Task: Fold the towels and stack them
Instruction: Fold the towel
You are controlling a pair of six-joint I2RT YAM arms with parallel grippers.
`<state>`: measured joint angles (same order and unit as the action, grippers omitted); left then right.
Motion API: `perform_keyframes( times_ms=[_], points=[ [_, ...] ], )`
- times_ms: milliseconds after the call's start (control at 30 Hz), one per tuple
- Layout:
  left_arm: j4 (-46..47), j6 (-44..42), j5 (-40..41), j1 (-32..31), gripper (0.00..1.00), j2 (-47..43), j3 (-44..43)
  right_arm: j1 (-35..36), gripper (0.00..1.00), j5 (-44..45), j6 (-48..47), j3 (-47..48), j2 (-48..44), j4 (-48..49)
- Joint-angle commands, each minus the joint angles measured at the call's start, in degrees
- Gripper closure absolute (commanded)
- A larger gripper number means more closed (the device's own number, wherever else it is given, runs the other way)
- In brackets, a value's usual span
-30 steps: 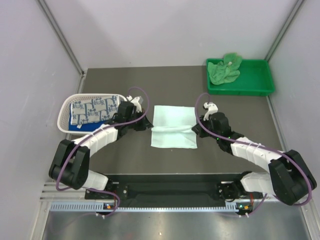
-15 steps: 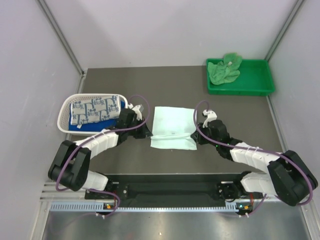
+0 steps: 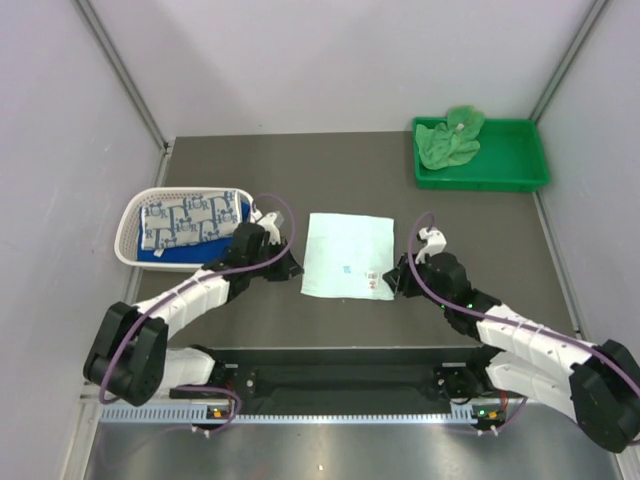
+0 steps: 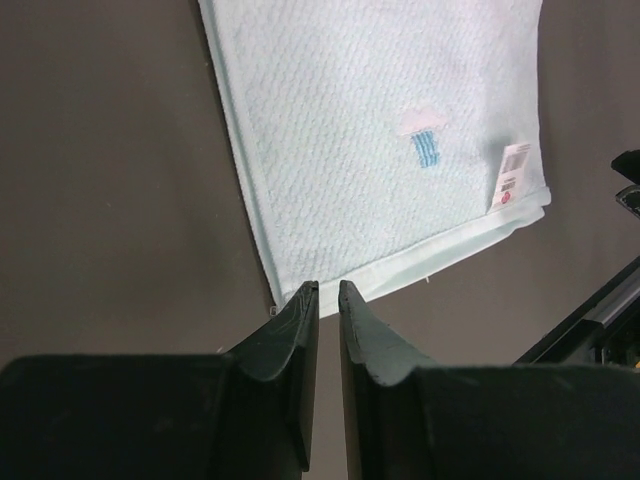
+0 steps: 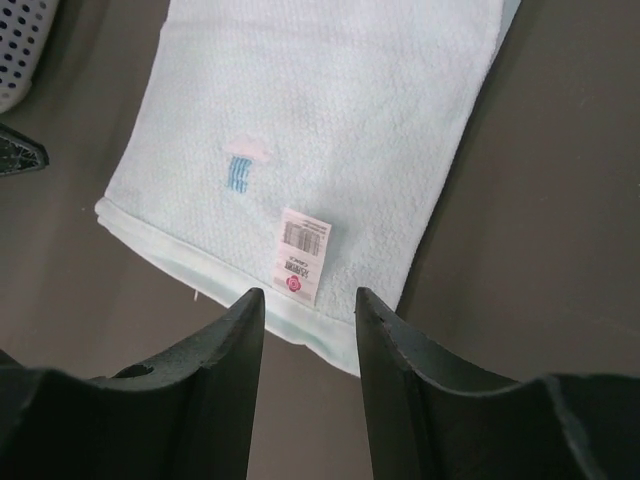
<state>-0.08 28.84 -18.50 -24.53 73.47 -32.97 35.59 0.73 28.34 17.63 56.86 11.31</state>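
The pale mint-white towel is laid flat at the middle of the dark table, between the two grippers. It is nearly square, so no clear long axis is made out; its edges run roughly in line with the table's sides. Its printed tag sits at the near right corner.

The left gripper is set at the towel's near left corner. Its jaws are parted by only a narrow slit and nothing is held between them. The tips are held clear of the cloth. The right gripper is placed at the near right corner. Its jaws are held about a third apart, either side of the tag, and nothing is gripped.

In the wrist views a small blue stitched mark is seen near the tag, and a lower layer of cloth is shown peeping out along the near edge. Only from the top view are the rest clearly seen. A white lattice basket at the left holds a blue-grey patterned towel over a royal blue towel. At the far right a green tray holds a crumpled bright green towel.
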Motion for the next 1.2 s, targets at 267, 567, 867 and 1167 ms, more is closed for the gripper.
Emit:
perform_keyframes(
  times_ms=[267,567,867,1167],
  points=[
    [3.2,3.6,1.4,-3.6,0.83,5.9,-5.8,2.5,0.59,9.9,4.2,4.1,-0.8,-3.8],
    [7.0,7.4,11.1,-7.8,0.85,11.8,-1.2,3.5,0.64,13.8,7.0,4.4,12.1,-0.5],
    [0.3,14.3,22.4,-12.5,0.89,4.0,4.6,10.1,0.68,17.7,10.3,3.6,13.7,-4.5],
    [-7.3,18.6,22.6,-16.9,0.88,-6.4,8.0,13.4,0.68,20.4,14.3,-0.5,3.5,-11.1]
  ],
)
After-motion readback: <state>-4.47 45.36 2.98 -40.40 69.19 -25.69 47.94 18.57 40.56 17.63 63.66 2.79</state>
